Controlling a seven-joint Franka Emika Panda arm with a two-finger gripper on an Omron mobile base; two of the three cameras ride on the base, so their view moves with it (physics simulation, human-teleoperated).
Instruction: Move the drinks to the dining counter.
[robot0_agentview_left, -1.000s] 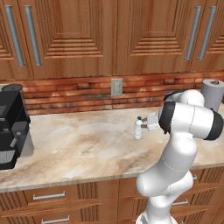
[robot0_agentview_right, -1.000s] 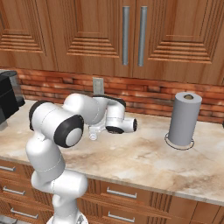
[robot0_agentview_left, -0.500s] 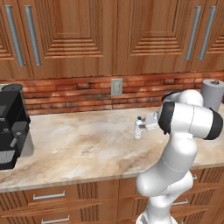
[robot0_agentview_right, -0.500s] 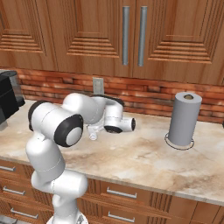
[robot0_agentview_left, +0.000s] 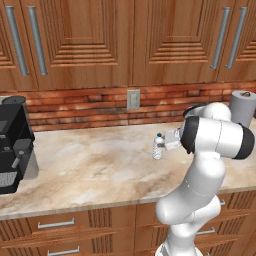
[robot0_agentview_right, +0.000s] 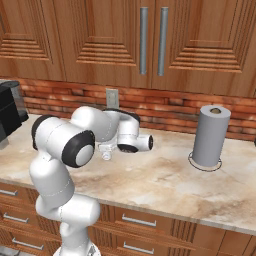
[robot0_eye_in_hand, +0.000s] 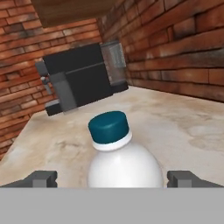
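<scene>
One of the drinks, a small white water bottle (robot0_agentview_left: 158, 148) with a teal cap (robot0_eye_in_hand: 108, 127), stands upright on the marbled counter (robot0_agentview_left: 95, 170) under the wooden wall cabinets. My gripper (robot0_eye_in_hand: 113, 179) is open and level with the bottle's shoulder. The bottle (robot0_eye_in_hand: 121, 164) sits between the two dark fingertips (robot0_eye_in_hand: 41, 178), with a gap on each side. In the left base view the gripper (robot0_agentview_left: 164, 145) reaches the bottle from the right. From the right base view the bottle (robot0_agentview_right: 106, 155) peeks out behind my forearm. The dining counter is out of view.
A black coffee machine (robot0_agentview_left: 12, 145) stands at the counter's left end, straight beyond the bottle in the hand view (robot0_eye_in_hand: 81, 78). A grey paper-towel roll (robot0_agentview_right: 210, 137) stands to the right. A brick wall with an outlet (robot0_agentview_left: 133, 99) runs close behind.
The hand has crept slightly left, closer around the water bottle. The jaws stay wide and the bottle stands where it was.
</scene>
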